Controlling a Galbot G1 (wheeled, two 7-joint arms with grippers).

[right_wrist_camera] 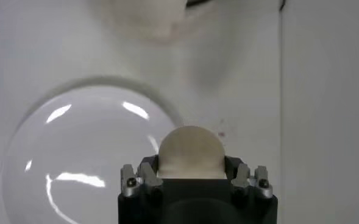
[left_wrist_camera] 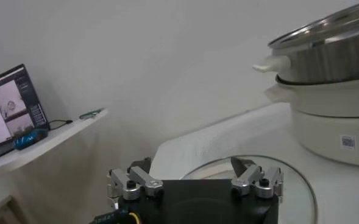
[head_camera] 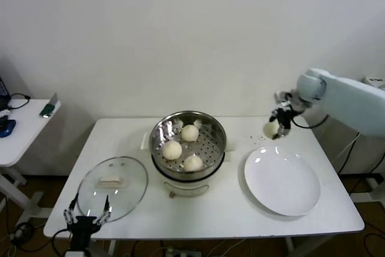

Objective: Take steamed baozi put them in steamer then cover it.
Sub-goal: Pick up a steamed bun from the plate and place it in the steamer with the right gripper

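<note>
A white bench stood against a plain pale wall, carrying a steel steamer on its cream base at the centre. Three baozi lay on the perforated tray inside the pot. A fourth bun hung in the air above the bench's far right side, beyond the rim of a flat white plate, clamped between the fingers of the right gripper; the right wrist view showed the bun seated between those fingers with the plate below.

The glass cover lay flat on the bench's near left corner, its pale handle facing up, just beside the steamer. The left gripper hovered at the near edge of the cover, its fingers spread wide apart and holding nothing. From the left wrist, the cover's rim curved just beyond the left gripper, with the steamer's base rising behind.

To the robot's left a small white side table held a dark cable and a few small items; the left wrist view showed a lit laptop there. Cables trailed on the floor beneath the bench.
</note>
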